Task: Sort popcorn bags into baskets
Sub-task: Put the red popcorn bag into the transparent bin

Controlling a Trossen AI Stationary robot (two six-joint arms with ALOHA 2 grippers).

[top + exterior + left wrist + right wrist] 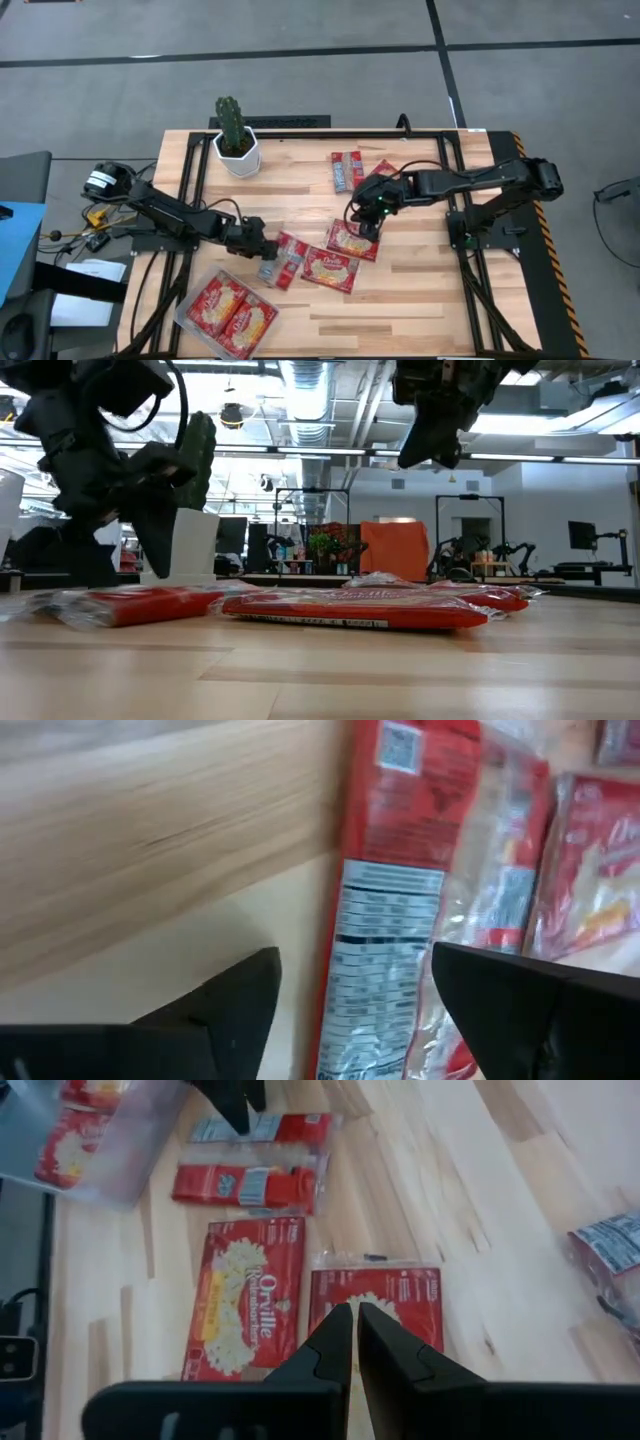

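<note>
Clear plastic basket (190,318) at lower left holds two popcorn bags (228,310); five remain on the counter (420,290). Left gripper (262,243), fingers released, straddles one bag (285,259). Right gripper (368,222), fingers clenched and empty, hovers above another (352,240).

Bare wood (420,300) right front free; packets (330,268) crowd centre, cactus pot (237,152) blocks rear-left.

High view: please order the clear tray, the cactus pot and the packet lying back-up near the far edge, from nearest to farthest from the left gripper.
Measured from the left gripper:
1. Clear tray, at the near left corner of the table, holding two packets.
2. Cactus pot, at the far left of the table.
3. Back-up packet, near the far edge, toward the right arm's side.
</note>
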